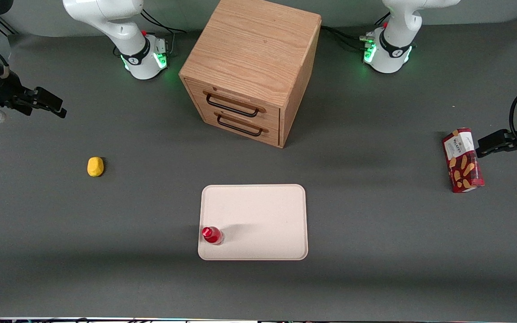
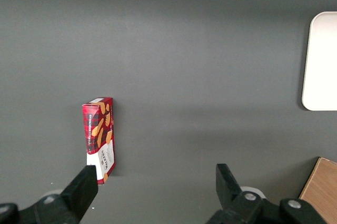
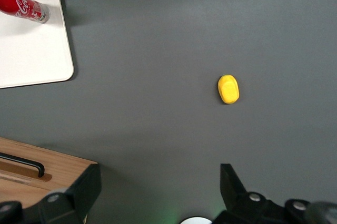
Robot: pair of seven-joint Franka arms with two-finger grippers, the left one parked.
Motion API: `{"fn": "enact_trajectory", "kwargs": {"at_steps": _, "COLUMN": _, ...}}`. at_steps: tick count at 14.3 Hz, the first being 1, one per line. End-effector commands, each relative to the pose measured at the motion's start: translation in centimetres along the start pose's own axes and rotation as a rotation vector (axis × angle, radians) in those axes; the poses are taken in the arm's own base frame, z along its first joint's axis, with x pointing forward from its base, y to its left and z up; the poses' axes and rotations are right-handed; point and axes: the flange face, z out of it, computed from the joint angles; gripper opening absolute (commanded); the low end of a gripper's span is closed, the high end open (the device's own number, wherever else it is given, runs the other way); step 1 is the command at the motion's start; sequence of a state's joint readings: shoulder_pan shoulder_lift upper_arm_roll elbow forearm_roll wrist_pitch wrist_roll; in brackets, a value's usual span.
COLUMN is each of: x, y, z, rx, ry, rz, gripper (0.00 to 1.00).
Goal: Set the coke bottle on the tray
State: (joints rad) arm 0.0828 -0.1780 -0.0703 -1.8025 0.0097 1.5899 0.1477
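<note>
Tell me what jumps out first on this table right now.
The wooden drawer cabinet dominates mid-table, with the pale tray nearer the front camera. The red coke bottle stands upright on a corner of that tray. The right arm's end effector is open, empty, up at the working arm's end, above the yellow lump.

We can read very little here. The coke bottle (image 3: pixel 23 4) has white curly letters on its red side, and they look like part of the Coca-Cola name, but we cannot read the whole word. The bottle stands on the tray (image 1: pixel 263 215).

The red snack box (image 1: pixel 462 160) has a white label at one end with dark letters on it. We cannot make out what they say in either view of it.

The gripper (image 1: pixel 56 105) hangs high over the working arm's end of the table, with its fingers apart. We see no words on it.
</note>
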Motion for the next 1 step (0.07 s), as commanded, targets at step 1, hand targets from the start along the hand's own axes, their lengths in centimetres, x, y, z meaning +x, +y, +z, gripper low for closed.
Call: {"fn": "enact_trajectory", "kwargs": {"at_steps": 1, "x": 1.34, "y": -0.51, "z": 0.1, "rx": -0.021, "ry": -0.016, "rz": -0.009, "gripper": 1.0}}
